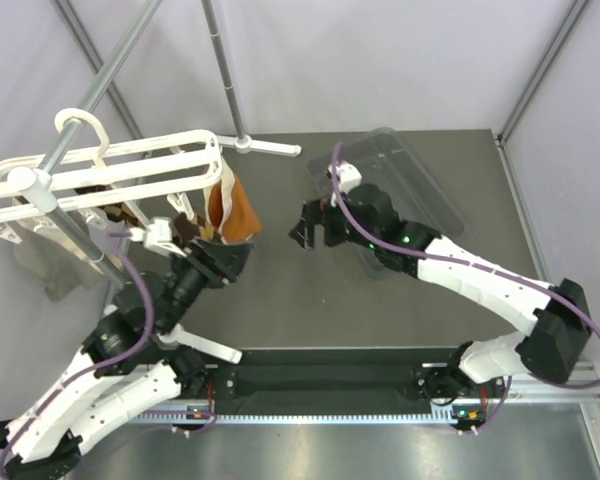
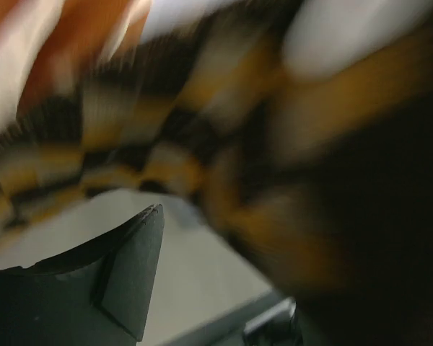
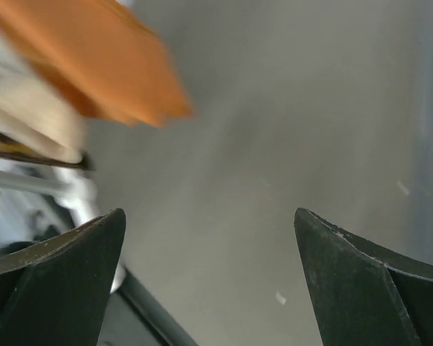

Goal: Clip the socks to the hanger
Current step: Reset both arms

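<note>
The right end effector [image 3: 209, 277] hovers with jaws wide apart and empty above the surface [image 1: 380, 310]. The left end effector [image 1: 190, 235] meets an argyle sock [image 2: 166, 144] under the hanger [image 1: 130, 165] at far left, its grip state indeterminate, so clipping is unconfirmed. The clear bin [image 1: 420, 190] right of centre appears empty.
</note>
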